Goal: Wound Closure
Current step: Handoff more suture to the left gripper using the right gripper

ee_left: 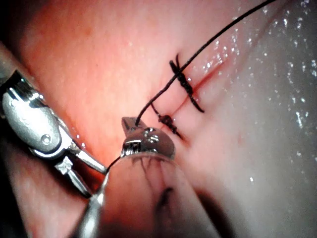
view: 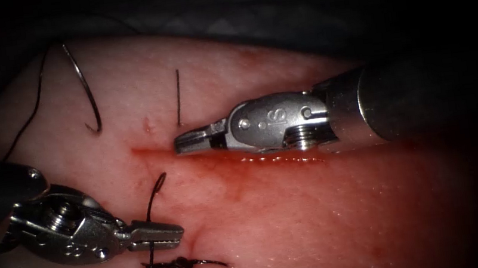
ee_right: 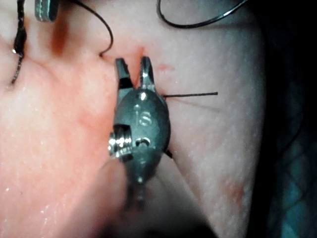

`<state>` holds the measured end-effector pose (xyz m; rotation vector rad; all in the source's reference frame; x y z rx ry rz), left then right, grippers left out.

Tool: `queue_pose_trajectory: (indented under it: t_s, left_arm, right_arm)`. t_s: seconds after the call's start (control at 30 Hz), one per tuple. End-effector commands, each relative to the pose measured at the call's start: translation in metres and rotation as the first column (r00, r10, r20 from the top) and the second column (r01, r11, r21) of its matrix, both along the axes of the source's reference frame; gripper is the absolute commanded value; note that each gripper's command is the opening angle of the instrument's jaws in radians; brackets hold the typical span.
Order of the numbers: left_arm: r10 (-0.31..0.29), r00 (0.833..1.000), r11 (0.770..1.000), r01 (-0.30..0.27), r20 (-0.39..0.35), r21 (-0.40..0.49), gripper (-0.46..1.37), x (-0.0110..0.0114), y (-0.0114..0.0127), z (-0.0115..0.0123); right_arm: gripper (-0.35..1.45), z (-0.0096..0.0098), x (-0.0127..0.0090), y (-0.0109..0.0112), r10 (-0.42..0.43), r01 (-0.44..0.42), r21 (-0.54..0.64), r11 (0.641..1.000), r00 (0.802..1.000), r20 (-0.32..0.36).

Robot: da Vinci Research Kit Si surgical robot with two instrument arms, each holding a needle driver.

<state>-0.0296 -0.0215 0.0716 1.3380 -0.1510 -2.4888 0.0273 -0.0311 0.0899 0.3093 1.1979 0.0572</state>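
a pale pink, glistening slab of tissue [view: 320, 215] lies under two silver needle drivers, with a thin red cut [view: 151, 152] running across it and red fluid [view: 238, 176] pooled just below the right tool. a finished black knotted stitch [view: 183, 264] sits low on the cut.

the left end effector [view: 163, 234] comes in from the endoscope view's left, its jaws closed flat on a fine black thread [view: 151, 213] that loops up above them and hangs down past the stitch. the left wrist view shows the same strand leaving the jaws and crossing the stitch.

the right end effector [view: 189, 141] reaches in from the right, its tip over the cut, jaws slightly parted and holding nothing, as the right wrist view shows.

the curved dark steel needle [view: 85, 91] lies free on the tissue well up and to the left of the cut, not in the tissue, held by neither tool. a short cut end of thread [view: 178, 97] stands just above the right tool's tip.

the needle looks stiff, thin and slippery; it would likely sit best gripped on its body, away from the point. the thread is limp and light.
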Motion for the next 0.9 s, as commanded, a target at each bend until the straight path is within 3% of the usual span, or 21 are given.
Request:
queue_pose_trajectory:
  t_s: [0.03,0.1,0.23,0.6,0.9]
  left_arm:
    - [0.001,1.000,1.000,-0.001,-0.002,0.010,-0.35,0.0000,0.0001,0.0001]
    - [0.001,1.000,1.000,-0.001,-0.002,0.008,-0.35,-0.0002,0.0004,0.0003]
    - [-0.004,1.000,1.000,0.004,-0.002,0.016,-0.35,-0.0005,0.0010,0.0009]
    - [-0.006,1.000,0.999,0.006,0.009,0.039,-0.35,-0.0016,0.0015,0.0013]
    - [-0.025,1.000,0.997,0.024,0.011,0.076,-0.35,-0.0021,0.0025,0.0016]
  right_arm:
    - [1.04,0.0000,-0.0001,0.0000,0.001,-0.001,0.001,1.000,1.000,-0.004]
    - [1.17,-0.0003,0.0001,-0.0001,0.004,-0.004,0.001,1.000,1.000,-0.013]
    - [1.23,-0.0008,0.0006,-0.0005,-0.006,0.006,0.000,1.000,1.000,-0.022]
    - [1.12,-0.0009,0.0013,-0.0006,-0.006,0.005,-0.020,1.000,0.999,-0.044]
    - [0.97,-0.0019,0.0013,-0.0004,-0.066,0.050,-0.141,0.989,0.992,-0.105]
